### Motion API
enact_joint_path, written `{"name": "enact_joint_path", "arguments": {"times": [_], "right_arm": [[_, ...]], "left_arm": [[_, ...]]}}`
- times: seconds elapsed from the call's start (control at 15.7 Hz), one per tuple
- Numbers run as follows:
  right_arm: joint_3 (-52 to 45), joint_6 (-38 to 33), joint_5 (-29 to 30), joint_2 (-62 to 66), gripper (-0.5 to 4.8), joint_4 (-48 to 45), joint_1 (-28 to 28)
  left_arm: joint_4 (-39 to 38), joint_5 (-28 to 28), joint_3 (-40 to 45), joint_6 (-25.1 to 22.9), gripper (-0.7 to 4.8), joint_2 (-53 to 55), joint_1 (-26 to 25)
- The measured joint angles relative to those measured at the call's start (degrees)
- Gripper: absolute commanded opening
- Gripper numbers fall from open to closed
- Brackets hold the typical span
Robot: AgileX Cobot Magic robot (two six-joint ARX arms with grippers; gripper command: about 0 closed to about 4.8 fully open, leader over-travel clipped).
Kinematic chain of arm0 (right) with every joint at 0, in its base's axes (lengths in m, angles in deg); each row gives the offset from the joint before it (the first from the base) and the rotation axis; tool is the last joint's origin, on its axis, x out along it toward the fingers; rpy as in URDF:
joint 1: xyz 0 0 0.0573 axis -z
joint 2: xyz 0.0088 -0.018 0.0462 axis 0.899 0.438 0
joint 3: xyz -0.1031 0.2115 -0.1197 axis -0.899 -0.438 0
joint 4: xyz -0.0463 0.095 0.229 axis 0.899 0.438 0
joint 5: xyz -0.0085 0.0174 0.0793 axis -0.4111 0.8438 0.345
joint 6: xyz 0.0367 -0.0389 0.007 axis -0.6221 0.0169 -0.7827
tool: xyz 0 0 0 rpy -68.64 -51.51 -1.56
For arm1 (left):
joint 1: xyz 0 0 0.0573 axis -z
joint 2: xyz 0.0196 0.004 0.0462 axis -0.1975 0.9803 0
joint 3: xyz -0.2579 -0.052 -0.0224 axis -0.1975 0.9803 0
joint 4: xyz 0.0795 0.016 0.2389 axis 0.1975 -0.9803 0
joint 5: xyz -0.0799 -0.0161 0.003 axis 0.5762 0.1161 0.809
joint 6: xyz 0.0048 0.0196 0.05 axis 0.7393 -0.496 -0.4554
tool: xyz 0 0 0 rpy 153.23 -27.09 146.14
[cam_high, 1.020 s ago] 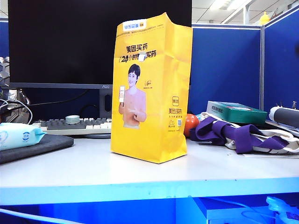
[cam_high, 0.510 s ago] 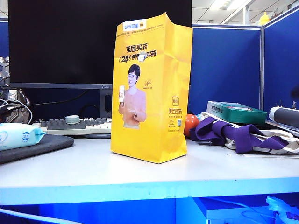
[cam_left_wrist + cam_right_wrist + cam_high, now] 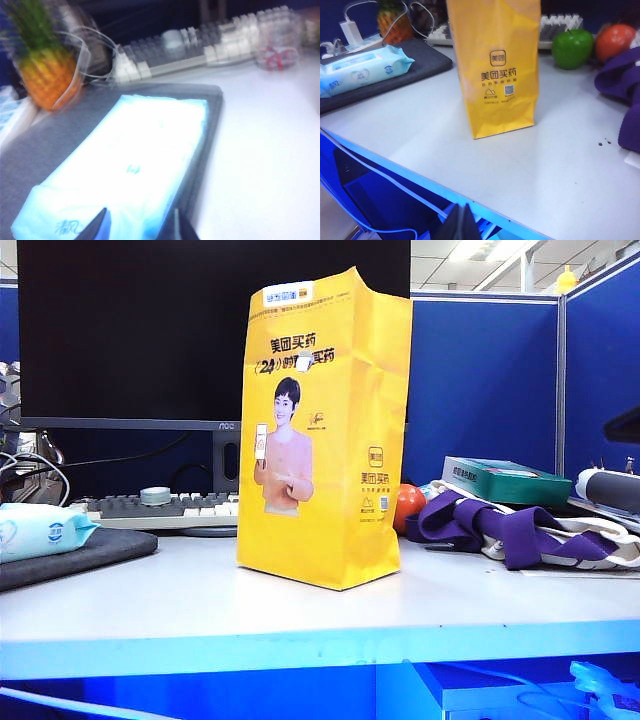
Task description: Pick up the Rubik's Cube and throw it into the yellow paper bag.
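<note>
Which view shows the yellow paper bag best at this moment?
The exterior view: the whole yellow paper bag stands upright, printed front facing. The right wrist view shows its narrow side, top cut off. The left wrist view shows none of it.

White desk [image 3: 200, 605] with pale blue front edge. Large black monitor [image 3: 130, 330] at back, switched off. Grey keyboard [image 3: 160, 508] below it. Blue partition panels [image 3: 480, 380] behind and at right. Ceiling strip lights [image 3: 470, 250] visible above partition. Bright, even office light.
</note>
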Motion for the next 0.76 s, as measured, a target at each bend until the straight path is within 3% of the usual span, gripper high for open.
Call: {"name": "enact_joint_path", "arguments": {"times": [0.76], "right_arm": [[0.0, 0.0, 0.0, 0.0, -0.01, 0.02, 0.0]], "left_arm": [[-0.7, 0.83, -0.15, 0.02, 1.78, -0.07, 0.0]]}}
